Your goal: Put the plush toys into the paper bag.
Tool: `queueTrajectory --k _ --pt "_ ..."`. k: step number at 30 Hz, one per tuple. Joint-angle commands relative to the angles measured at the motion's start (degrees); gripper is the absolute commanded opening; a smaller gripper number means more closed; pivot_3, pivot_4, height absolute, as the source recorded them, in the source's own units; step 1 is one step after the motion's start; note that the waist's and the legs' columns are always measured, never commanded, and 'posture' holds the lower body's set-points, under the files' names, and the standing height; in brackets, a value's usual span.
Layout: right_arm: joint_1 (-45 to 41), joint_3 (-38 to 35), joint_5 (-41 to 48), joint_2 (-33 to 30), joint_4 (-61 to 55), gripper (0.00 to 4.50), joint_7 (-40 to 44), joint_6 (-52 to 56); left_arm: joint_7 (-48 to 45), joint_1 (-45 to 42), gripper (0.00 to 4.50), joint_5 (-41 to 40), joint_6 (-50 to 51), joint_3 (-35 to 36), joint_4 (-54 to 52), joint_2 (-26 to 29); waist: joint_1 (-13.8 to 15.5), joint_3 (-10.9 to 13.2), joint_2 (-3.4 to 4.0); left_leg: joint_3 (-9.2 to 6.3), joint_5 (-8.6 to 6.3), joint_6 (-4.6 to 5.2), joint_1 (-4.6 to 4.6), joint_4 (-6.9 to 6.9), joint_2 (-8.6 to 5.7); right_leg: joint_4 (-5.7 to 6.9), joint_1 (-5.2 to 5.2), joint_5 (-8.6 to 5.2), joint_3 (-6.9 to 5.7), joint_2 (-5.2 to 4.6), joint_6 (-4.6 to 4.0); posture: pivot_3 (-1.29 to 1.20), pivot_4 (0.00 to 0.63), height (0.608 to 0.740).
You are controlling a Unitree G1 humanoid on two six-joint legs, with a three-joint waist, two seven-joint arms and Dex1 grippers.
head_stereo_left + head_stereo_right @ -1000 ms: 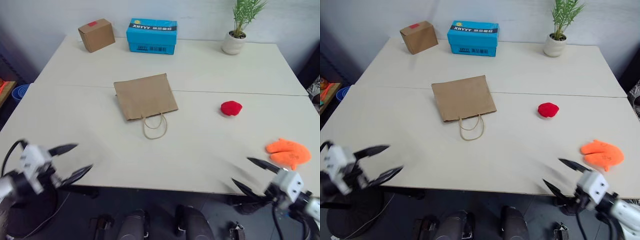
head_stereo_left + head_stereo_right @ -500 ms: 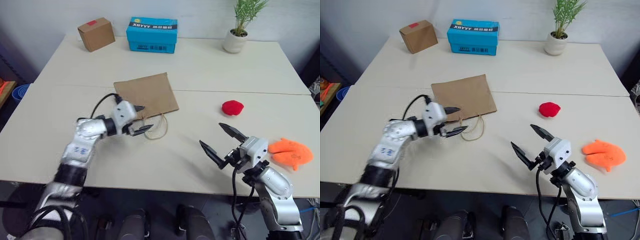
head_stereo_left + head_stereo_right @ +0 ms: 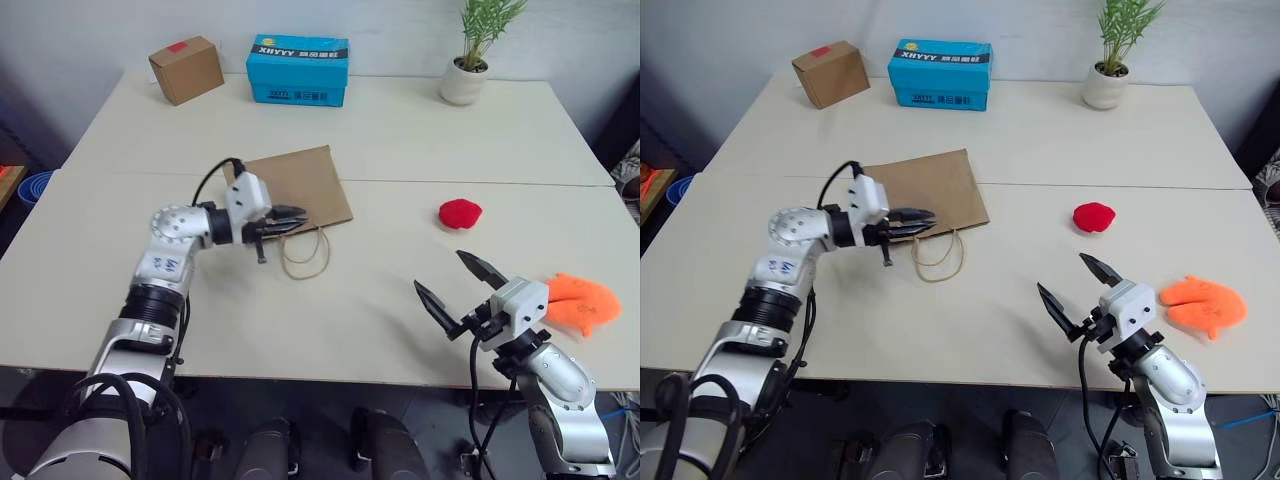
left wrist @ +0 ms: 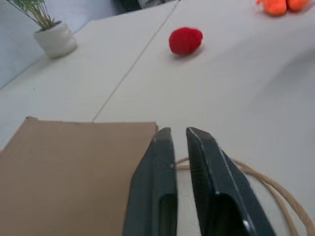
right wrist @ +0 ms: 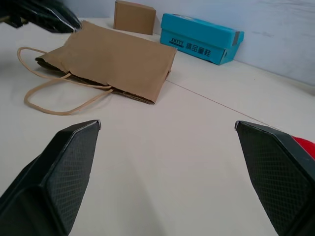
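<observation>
While the brown paper bag lies flat near the middle of the worktop, its long axis runs from its closed end, which points toward the blue box, to its open mouth, which faces the robot. The cord handles loop out from the mouth. The left hand sits at the bag's mouth edge, its fingers drawn narrow with a thin gap left; whether they pinch anything cannot be told. The red round plush toy rests to the bag's right, well apart. The orange mitten-like plush toy lies farther right of the bag, lobes pointing outward. The right hand hovers wide open, empty, right of the bag.
</observation>
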Motion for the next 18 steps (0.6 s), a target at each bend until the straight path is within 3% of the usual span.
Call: queueTrajectory --k 1,8,15,18 --pt "0.8 -0.8 1.3 -0.3 -3.5 4.5 -0.4 0.0 -5.1 -1.3 1.85 0.7 -4.7 1.0 0.3 3.5 -0.4 0.0 0.0 0.0 0.0 0.0 0.0 0.0 0.0 0.0 0.0 0.0 0.0 0.01 0.0 0.0 0.15 0.74" --pt "1.1 -0.7 1.5 -0.6 -4.1 4.5 -0.2 0.5 -9.1 -1.4 4.02 7.0 -21.0 -3.2 5.6 2.9 -0.2 0.0 -0.01 -0.01 -0.03 0.05 -0.02 0.1 -0.03 0.02 0.02 0.0 0.02 -0.02 0.0 0.0 0.15 0.74" --pt "1.2 -0.6 1.4 -0.3 -4.2 4.5 -0.4 0.6 -0.2 -5.0 4.02 16.2 -31.4 -6.6 15.9 -0.9 -0.3 0.0 -0.04 0.01 -0.05 0.1 -0.03 0.15 -0.04 0.05 0.01 0.01 0.01 -0.01 0.01 0.0 0.15 0.74" --pt "1.5 -0.8 0.9 -0.1 -4.3 4.5 -0.9 0.3 1.7 -7.1 3.39 15.6 -30.7 -5.7 19.0 -2.9 -0.3 0.0 -0.05 0.02 -0.07 0.12 -0.04 0.15 -0.04 0.04 0.01 0.01 0.01 -0.02 0.02 0.0 0.15 0.74"
